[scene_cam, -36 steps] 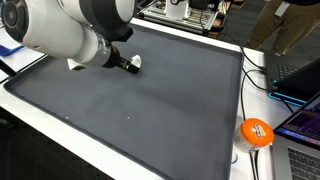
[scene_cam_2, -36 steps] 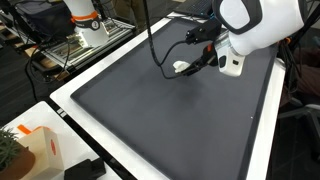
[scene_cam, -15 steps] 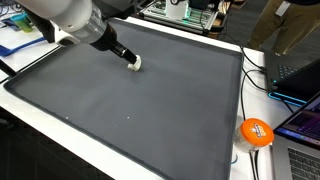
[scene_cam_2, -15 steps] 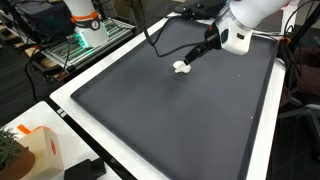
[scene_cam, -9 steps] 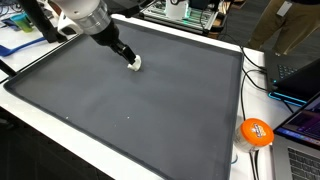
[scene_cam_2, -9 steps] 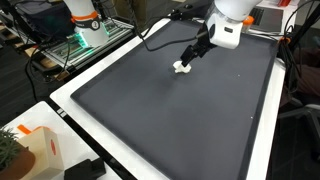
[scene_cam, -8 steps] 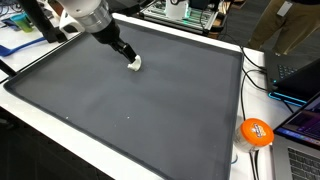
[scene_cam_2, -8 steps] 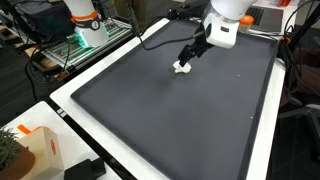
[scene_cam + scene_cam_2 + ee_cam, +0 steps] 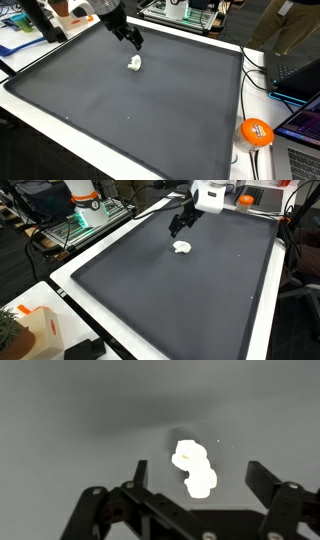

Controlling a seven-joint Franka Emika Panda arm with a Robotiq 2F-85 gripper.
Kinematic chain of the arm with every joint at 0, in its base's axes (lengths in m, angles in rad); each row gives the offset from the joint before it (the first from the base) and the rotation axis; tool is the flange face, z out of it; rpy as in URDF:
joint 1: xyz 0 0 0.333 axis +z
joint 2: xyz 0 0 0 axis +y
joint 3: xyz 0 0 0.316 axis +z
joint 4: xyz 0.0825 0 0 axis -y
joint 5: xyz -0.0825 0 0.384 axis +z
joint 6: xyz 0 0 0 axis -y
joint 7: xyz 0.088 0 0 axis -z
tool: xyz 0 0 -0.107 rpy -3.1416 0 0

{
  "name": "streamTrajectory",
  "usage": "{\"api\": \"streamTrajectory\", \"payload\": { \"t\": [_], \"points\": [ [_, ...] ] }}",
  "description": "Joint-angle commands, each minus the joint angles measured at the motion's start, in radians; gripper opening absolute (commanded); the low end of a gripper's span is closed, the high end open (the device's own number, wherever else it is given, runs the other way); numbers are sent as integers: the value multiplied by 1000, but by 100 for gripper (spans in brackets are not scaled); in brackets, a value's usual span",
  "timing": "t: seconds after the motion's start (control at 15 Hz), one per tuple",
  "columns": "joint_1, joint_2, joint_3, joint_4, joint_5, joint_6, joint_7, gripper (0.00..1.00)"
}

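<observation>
White lump (image 9: 135, 63) lies alone on the dark grey mat (image 9: 160, 120), in the upper middle of the frame in both exterior views, with bare mat on every side of it. It is small, pale and irregular in outline; what it is made of cannot be told.

The gripper (image 9: 136, 41) hangs just above and beyond the lump, near the top edge of the frame, clear of it and not touching. In an exterior view (image 9: 178, 226) it shows as a dark tip under the white wrist, up and slightly left of the lump (image 9: 182, 248).

In the wrist view the lump (image 9: 194, 468) glows right of centre, framed between the two fingers (image 9: 139, 472), one standing to the left of it and the other far out at the right. The jaws are spread wide with nothing between the pads; the hand is empty.

A clear jar with an orange lid (image 9: 256, 132) sits off the mat at the lower right on the white table border (image 9: 225, 160), well apart from the lump. A laptop (image 9: 298, 72) stands at the right edge.
</observation>
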State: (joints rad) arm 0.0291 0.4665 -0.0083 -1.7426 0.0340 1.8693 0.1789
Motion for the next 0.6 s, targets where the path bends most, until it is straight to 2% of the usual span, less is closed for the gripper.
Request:
{"api": "streamTrajectory", "payload": {
  "t": [0.0, 0.27, 0.53],
  "points": [
    [14, -71, -7, -136, -7, 95, 38, 100],
    [26, -163, -8, -347, 3, 321, 102, 100],
    [56, -248, -13, -544, -24, 630, 197, 100]
  ]
}}
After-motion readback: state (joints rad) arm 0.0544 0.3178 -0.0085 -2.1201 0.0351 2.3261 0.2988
